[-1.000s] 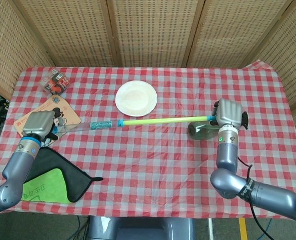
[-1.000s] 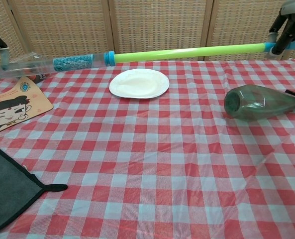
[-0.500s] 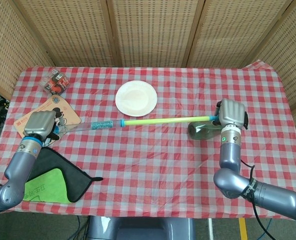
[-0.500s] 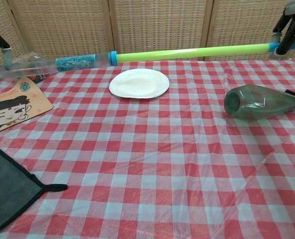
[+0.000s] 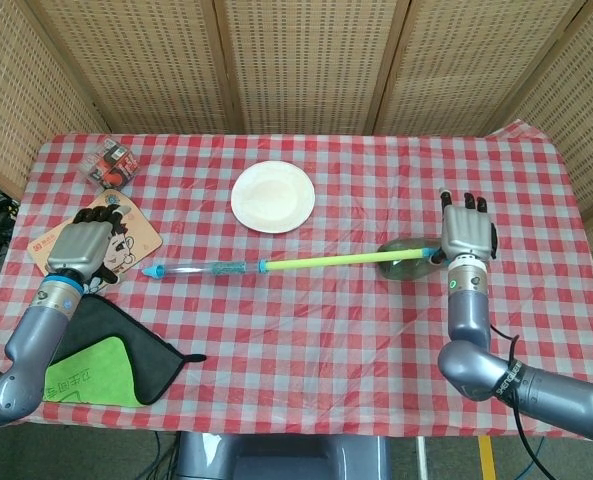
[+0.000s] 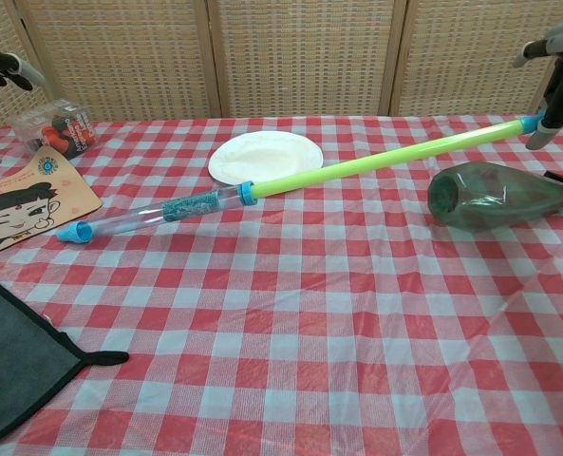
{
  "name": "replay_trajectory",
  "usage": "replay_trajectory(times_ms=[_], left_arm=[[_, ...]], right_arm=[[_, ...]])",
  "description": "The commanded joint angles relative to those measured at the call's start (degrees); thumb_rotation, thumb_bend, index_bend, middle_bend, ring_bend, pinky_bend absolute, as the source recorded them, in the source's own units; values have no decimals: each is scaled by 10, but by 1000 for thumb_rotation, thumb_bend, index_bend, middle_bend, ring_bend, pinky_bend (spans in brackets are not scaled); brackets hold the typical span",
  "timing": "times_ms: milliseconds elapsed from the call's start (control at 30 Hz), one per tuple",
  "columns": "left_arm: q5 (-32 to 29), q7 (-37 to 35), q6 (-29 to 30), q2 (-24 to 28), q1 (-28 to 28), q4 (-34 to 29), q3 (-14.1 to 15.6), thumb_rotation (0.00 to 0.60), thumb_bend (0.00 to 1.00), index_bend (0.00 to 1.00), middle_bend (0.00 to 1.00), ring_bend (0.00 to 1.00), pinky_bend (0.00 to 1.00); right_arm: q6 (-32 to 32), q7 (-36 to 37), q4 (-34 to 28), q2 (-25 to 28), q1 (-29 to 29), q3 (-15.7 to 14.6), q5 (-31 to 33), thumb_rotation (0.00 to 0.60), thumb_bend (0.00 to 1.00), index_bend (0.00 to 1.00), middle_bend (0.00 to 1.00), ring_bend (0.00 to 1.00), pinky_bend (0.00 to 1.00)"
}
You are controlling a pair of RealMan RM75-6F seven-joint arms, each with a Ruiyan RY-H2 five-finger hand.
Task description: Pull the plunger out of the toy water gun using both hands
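Little writing can be read: the cartoon-face board (image 5: 96, 232) under the left hand (image 5: 84, 243) carries small print too fine to make out, as does the green cloth (image 5: 86, 375) on the dark mat (image 5: 126, 340) nearer the robot. The left hand hangs with fingers spread, holding nothing; the toy water gun (image 5: 206, 268) slants over the checked tablecloth (image 5: 316, 320) just to its right, blue nozzle tip nearest it. The yellow-green plunger (image 5: 341, 260) runs out of the clear barrel toward the right hand (image 5: 465, 228), which stands upright with fingers extended and apart; whether it touches the blue handle end cannot be told. A green bottle (image 6: 499, 195) lies beside that hand, a white plate (image 5: 272, 196) beyond the gun
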Motion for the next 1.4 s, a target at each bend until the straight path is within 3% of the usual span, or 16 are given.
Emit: replay_trajectory(times_ms=[33, 133, 267, 433, 733, 1067, 1233, 1400], left_arm=[[67, -61, 23, 6, 45, -25, -7, 600, 171, 0, 0, 0, 0], [129, -98, 47, 3, 81, -30, 0, 600, 171, 0, 0, 0, 0], [165, -121, 55, 1, 108, -27, 6, 600, 171, 0, 0, 0, 0], [188, -130, 61, 3, 124, -29, 8, 600, 172, 0, 0, 0, 0], [215, -123, 67, -1, 142, -30, 9, 600, 171, 0, 0, 0, 0], [227, -128, 63, 0, 153, -25, 4, 600, 172, 0, 0, 0, 0], [255, -143, 81, -3, 171, -25, 3, 600, 184, 0, 0, 0, 0], [352, -175, 166, -37, 228, -12, 21, 600, 188, 0, 0, 0, 0]], right_arm=[[7, 25, -15, 8, -18, -17, -43, 600, 189, 0, 0, 0, 20], [7, 41, -17, 15, -32, -28, -63, 600, 126, 0, 0, 0, 0], [6, 39, -29, 29, -39, -40, -73, 600, 6, 0, 0, 0, 0], [6, 6, -44, 44, -36, -61, -74, 600, 0, 0, 0, 0, 0], [-7, -71, -74, 67, -12, -88, -20, 600, 0, 0, 0, 0, 0], [9, -74, -70, 54, -1, -93, -15, 600, 0, 0, 0, 0, 0], [26, -42, -77, 50, -16, -100, -64, 600, 0, 0, 0, 0, 0], [70, 37, -96, 47, -67, -142, -219, 600, 0, 0, 0, 0, 0]])
